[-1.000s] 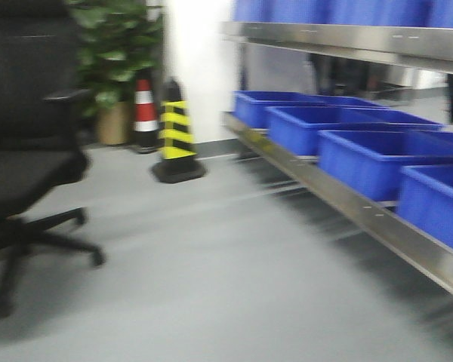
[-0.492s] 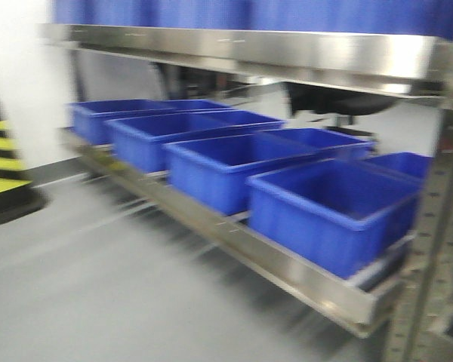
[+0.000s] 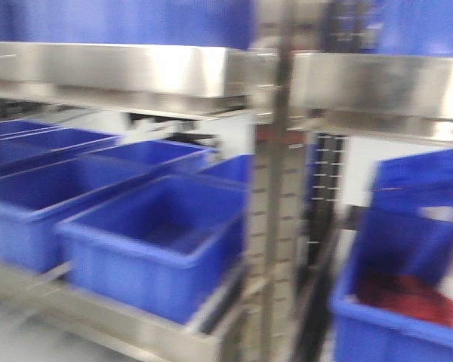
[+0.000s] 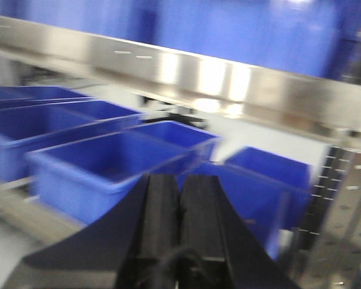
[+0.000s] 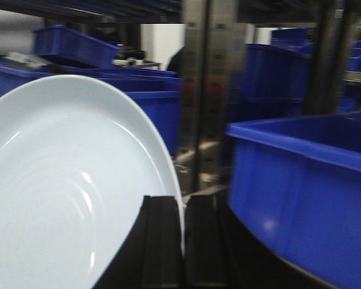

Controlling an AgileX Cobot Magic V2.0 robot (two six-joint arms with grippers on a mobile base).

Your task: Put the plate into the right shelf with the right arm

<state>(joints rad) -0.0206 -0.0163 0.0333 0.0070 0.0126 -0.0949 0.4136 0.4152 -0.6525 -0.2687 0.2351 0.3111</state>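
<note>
A round white plate (image 5: 60,186) fills the left of the right wrist view, standing on edge. My right gripper (image 5: 182,208) is shut on its rim, one black finger on each side. The right shelf (image 3: 121,72) is a shiny steel rack with a grey perforated upright (image 3: 275,211) and blue bins (image 3: 155,241) on its lower level; its rail (image 4: 186,75) also crosses the left wrist view. Close beside the plate on the right stands a blue bin (image 5: 307,186). My left gripper (image 4: 179,189) is shut with nothing in it, its fingers pressed together before the bins.
A second rack section at the right holds a blue bin (image 3: 396,302) with something red (image 3: 408,298) inside. A steel upright (image 5: 198,90) rises just beyond the plate. More blue bins (image 5: 72,45) sit further back. All views are motion-blurred.
The front view has swung right: the chair, cones and plant have left the frame, the shelf with its blue bins now fills it, and the upright and second rack section have appeared.
</note>
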